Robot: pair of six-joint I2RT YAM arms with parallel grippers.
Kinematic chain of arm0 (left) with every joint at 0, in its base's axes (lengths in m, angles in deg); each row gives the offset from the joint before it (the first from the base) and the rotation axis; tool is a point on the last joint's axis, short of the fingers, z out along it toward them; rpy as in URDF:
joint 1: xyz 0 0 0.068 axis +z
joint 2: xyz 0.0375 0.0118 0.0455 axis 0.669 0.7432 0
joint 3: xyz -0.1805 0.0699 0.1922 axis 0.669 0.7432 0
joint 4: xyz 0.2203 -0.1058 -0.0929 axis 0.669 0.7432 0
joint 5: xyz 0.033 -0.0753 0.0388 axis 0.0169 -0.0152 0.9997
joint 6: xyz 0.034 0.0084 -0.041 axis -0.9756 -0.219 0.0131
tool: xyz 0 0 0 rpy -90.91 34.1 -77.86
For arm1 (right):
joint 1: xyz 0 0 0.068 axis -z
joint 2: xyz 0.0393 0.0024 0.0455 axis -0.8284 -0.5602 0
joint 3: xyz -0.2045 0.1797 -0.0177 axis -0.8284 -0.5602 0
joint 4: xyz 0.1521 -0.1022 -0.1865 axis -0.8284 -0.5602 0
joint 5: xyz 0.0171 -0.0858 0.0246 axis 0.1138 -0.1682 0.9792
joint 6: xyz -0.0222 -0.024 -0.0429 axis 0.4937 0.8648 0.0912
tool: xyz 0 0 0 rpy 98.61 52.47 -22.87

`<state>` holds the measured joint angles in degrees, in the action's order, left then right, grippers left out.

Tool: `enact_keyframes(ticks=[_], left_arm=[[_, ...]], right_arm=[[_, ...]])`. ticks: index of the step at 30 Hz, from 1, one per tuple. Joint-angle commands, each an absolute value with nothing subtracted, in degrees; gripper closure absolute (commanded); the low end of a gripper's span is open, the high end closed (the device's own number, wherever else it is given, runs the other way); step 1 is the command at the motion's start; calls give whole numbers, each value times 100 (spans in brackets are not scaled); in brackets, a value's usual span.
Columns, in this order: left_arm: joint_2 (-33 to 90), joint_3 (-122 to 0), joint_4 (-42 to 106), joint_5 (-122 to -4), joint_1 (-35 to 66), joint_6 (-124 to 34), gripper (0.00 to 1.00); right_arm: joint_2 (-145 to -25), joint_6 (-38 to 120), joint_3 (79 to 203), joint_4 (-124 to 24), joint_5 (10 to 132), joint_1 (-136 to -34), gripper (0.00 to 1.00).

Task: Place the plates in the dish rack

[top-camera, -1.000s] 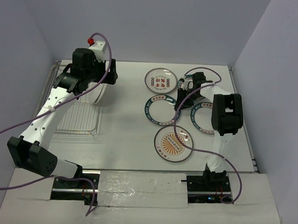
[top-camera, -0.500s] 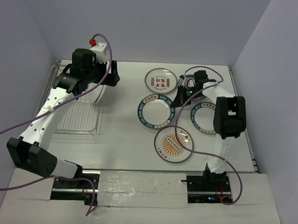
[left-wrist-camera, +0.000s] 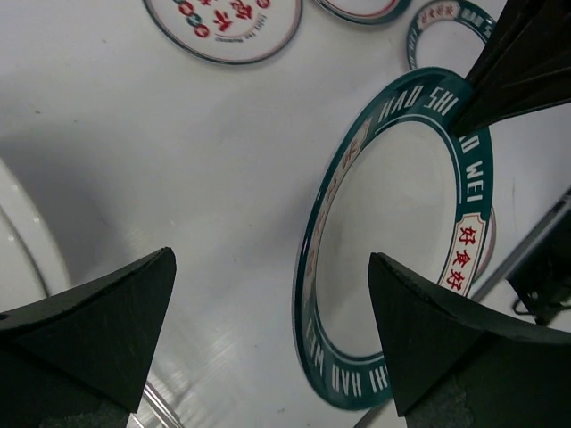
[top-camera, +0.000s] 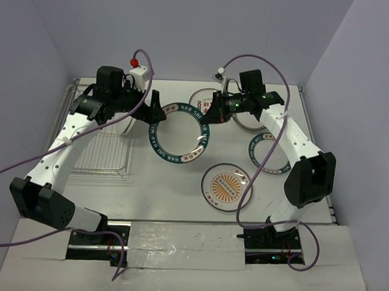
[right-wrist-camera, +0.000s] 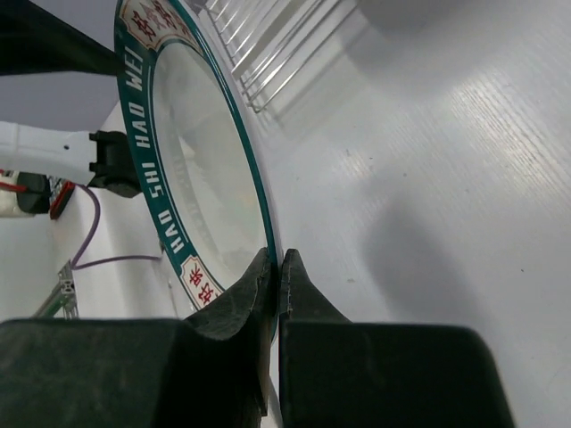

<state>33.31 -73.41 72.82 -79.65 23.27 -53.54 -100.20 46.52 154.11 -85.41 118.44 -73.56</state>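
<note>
Teal-rimmed plate (top-camera: 179, 133), in transit, raised face-up between my two arms
Change: a second ago it lay flat right of centre, my right gripper (right-wrist-camera: 275, 265) half-parted over it; now those fingers are clamped on its rim and have swung it leftward, so I judge a handover is next, racking not yet done. My left gripper (left-wrist-camera: 269, 263) stands spread wide, facing the plate, not touching. Dish rack (top-camera: 99, 150) at the left, under my left arm. Right wrist view alone shows the rim pinched edge-on; left wrist view alone shows the plate framed between my spread fingers; only the top view lists the sunburst plate (top-camera: 227, 186) lying flat on the near table (top-camera: 159, 196)
</note>
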Motion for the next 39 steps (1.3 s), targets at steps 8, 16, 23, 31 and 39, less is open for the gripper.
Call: enact_keyframes(ticks=[8, 16, 23, 31, 39], left_arm=[[3695, -7442, 7967, -9779, 2318, -5810, 27], [3563, -7354, 7792, -9868, 2336, -5380, 97], [3089, -7774, 7493, -8877, 3292, -4713, 100], [2754, -8706, 7449, -4703, 3874, -5010, 100], [3018, -8049, 6799, -2652, 3752, -5933, 100]], right_arm=[[-9420, 4718, 16072, -8662, 11639, -7667, 100], [-9323, 4718, 16072, -8566, 11429, -7773, 88], [-9226, 4367, 15967, -8346, 11068, -7703, 0], [-9279, 3980, 15861, -8126, 11042, -7114, 0], [-9490, 4015, 15791, -8161, 10919, -7061, 0]])
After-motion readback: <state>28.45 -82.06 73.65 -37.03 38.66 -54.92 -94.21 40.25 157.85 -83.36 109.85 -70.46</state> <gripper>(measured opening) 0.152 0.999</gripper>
